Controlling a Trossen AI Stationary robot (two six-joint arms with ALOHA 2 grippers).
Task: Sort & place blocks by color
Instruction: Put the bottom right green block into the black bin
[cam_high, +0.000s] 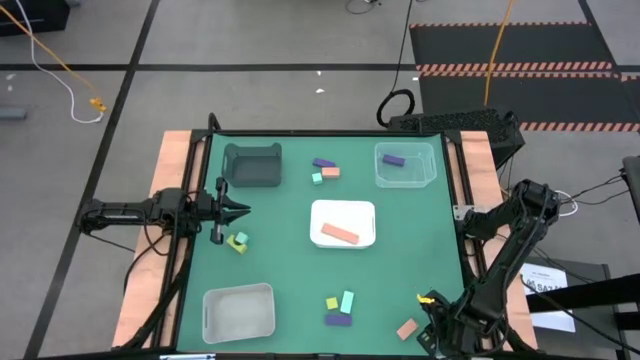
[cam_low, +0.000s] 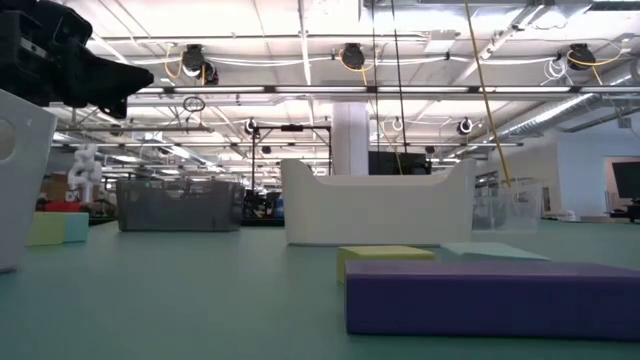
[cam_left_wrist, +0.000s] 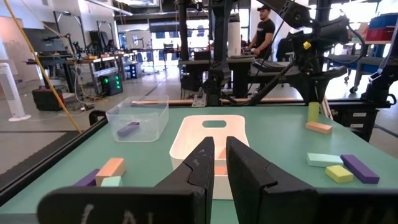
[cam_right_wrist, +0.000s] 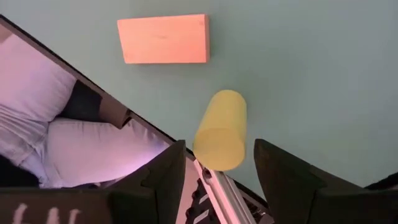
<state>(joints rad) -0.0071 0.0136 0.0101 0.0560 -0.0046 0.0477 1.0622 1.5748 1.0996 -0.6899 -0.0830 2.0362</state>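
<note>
In the high view my left gripper (cam_high: 243, 212) hovers over the table's left side, its fingers almost together and holding nothing; a yellow and a mint block (cam_high: 238, 241) lie just near of it. My right gripper (cam_right_wrist: 217, 163) is open at the near right corner, pointing down. Its fingers stand on either side of a yellow cylinder block (cam_right_wrist: 221, 129) without touching it. A salmon block (cam_right_wrist: 163, 38) lies beside the cylinder. Other blocks lie loose: purple, salmon and mint (cam_high: 324, 170) far of centre, and yellow, mint and purple (cam_high: 339, 308) near centre.
A dark grey tray (cam_high: 252, 165) and a clear tray (cam_high: 431, 168) holding a purple block (cam_high: 393, 159) stand along the far side. A white tray (cam_high: 343, 207) at centre holds a salmon bar (cam_high: 339, 233). A pale tray (cam_high: 239, 312) sits near left. People stand beyond the table.
</note>
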